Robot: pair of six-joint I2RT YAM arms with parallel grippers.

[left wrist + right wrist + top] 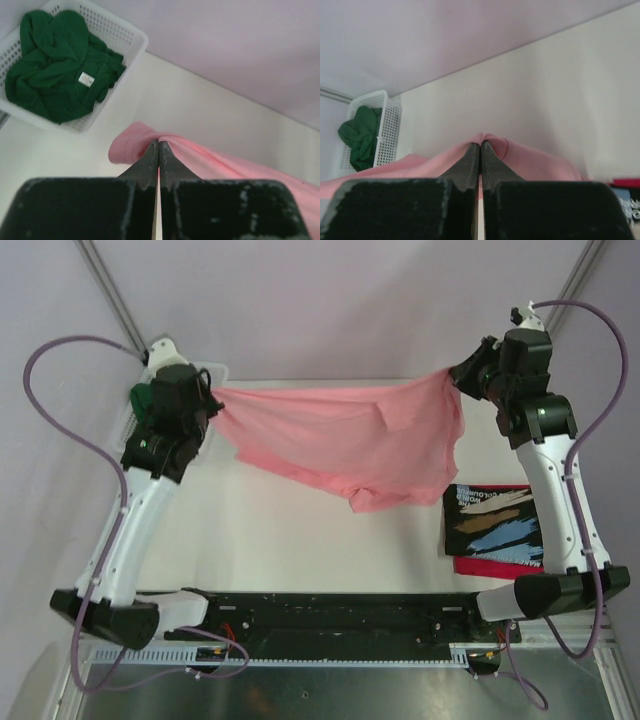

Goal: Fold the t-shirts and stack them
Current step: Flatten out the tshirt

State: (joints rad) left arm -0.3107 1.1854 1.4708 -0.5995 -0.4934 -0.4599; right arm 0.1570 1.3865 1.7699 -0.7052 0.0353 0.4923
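Observation:
The salmon-pink t-shirt (345, 440) hangs stretched in the air between my two grippers over the far half of the table. My left gripper (214, 405) is shut on its left end; the wrist view shows the cloth (210, 160) pinched at the tips (159, 145). My right gripper (455, 375) is shut on its right end (530, 162), pinched at the tips (480, 145). The dark green t-shirt (55, 70) lies crumpled in the white mesh basket (127, 35) at far left. The black printed t-shirt (492, 525) lies folded on the red one (490, 566) at right.
The basket (215, 371) stands at the table's far left corner, mostly behind my left arm. The folded stack sits beside my right arm's forearm (555, 500). A black rail (330, 610) runs along the near edge. A lilac wall (330, 300) rises behind the table.

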